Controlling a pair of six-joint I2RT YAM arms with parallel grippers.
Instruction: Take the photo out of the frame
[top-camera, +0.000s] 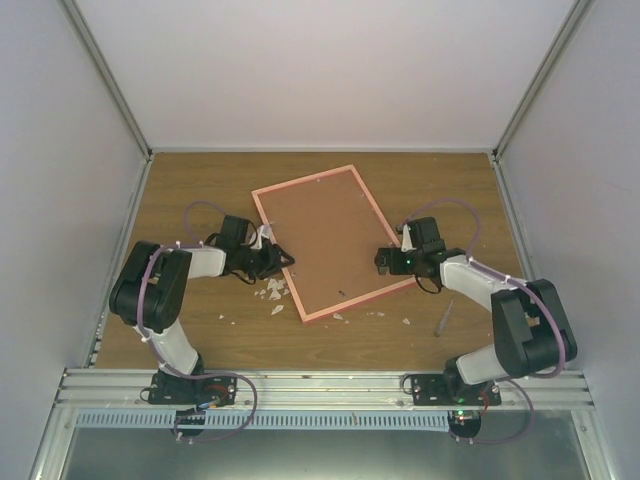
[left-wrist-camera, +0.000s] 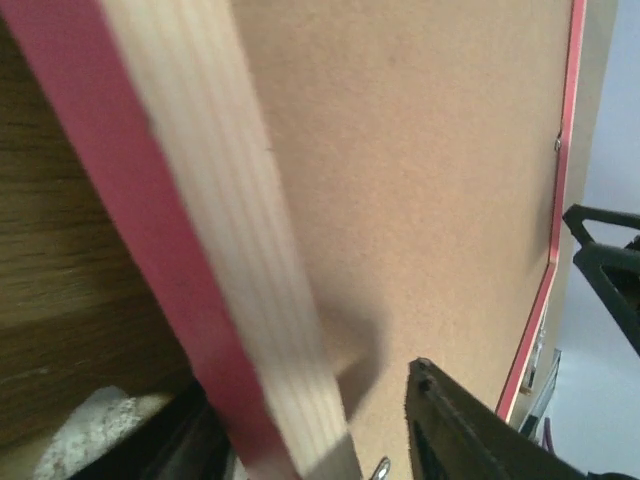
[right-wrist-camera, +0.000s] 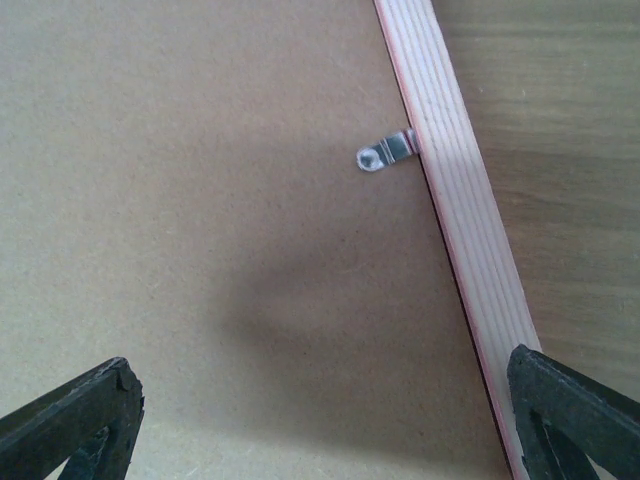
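The frame (top-camera: 325, 240) lies in the middle of the table (top-camera: 190, 180), turned at an angle, with its brown back up, so the photo is hidden. The left gripper (top-camera: 270, 262) is at the frame's left rail; the rail passes between its fingers (left-wrist-camera: 450, 420), but I cannot tell if they press it. The right gripper (top-camera: 385, 260) is over the right rail with its fingers spread wide and holds nothing. A small metal clip (right-wrist-camera: 385, 152) sits on this rail. White crumbs (top-camera: 272, 292) lie near the left gripper.
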